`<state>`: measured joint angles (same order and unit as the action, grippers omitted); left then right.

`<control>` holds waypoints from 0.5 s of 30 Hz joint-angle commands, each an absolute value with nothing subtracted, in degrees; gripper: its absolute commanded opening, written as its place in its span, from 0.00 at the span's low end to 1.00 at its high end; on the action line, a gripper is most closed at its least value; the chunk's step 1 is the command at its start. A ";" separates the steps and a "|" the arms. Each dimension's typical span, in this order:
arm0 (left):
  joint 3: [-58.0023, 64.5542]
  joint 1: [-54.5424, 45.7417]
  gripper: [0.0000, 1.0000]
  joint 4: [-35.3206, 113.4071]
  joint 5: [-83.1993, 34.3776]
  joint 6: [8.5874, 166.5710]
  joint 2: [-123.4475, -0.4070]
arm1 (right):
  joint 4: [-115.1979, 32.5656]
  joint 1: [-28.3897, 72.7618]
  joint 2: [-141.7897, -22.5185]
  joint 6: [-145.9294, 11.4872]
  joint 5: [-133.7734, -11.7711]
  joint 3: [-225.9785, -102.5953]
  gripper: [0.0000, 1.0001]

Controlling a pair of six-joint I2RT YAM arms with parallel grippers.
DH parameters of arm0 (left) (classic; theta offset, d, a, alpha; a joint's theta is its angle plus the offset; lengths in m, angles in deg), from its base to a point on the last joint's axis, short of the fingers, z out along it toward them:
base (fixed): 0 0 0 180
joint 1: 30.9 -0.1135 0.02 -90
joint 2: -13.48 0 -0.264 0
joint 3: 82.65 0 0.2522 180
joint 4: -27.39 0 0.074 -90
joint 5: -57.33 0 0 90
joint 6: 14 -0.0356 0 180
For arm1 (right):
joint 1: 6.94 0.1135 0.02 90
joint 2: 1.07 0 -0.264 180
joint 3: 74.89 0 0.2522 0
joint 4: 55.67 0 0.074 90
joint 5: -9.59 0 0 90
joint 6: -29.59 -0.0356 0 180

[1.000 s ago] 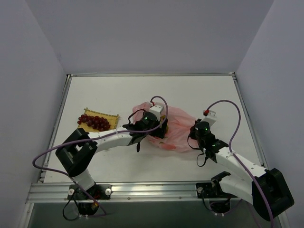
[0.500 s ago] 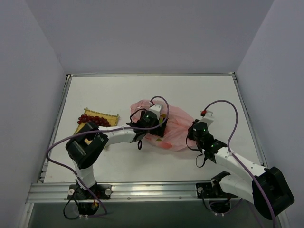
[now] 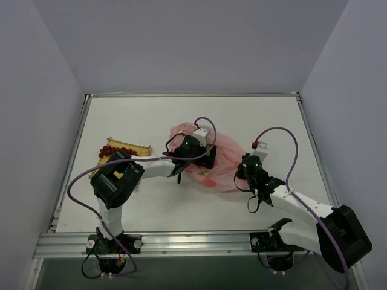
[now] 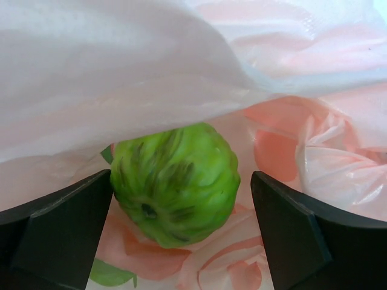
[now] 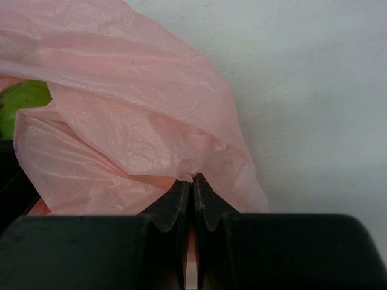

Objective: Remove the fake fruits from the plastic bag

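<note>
The pink plastic bag (image 3: 227, 158) lies crumpled mid-table. My left gripper (image 3: 208, 162) is pushed into its left side and stands open. In the left wrist view a round, ridged green fruit (image 4: 174, 183) lies on the bag's printed film between the two wide-apart fingers (image 4: 60, 232), under a fold of the bag (image 4: 121, 72); the left finger is right beside it. My right gripper (image 3: 240, 175) is shut on the bag's right edge; film (image 5: 139, 90) bunches at its closed tips (image 5: 193, 180). A dark red grape bunch (image 3: 113, 151) lies outside the bag at the left.
The grapes rest on a yellow woven mat (image 3: 136, 148) near the table's left edge, partly behind my left arm's elbow. The white table (image 3: 254, 118) has grey walls on three sides and a metal rail (image 3: 181, 241) along its near edge.
The left gripper has opened wider and pushed a little further into the bag, its elbow swinging right. The right gripper, still shut on the bag, has drifted slightly left.
</note>
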<state>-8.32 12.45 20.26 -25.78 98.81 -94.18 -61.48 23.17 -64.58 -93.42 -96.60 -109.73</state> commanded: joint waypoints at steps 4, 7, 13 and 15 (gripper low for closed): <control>-4.30 10.76 0.99 14.69 -26.51 100.87 -97.35 | -63.18 23.82 -64.97 -93.19 -98.26 -111.07 0.00; -3.68 9.80 0.84 15.04 -28.19 100.96 -97.88 | -63.18 23.73 -64.88 -93.19 -98.17 -110.98 0.00; -5.42 9.71 0.52 14.79 -27.93 99.90 -94.38 | -63.18 23.82 -64.71 -93.19 -98.26 -110.98 0.00; -6.66 9.71 0.43 14.52 -27.32 100.08 -92.53 | -63.18 23.73 -64.71 -93.19 -98.26 -111.06 0.00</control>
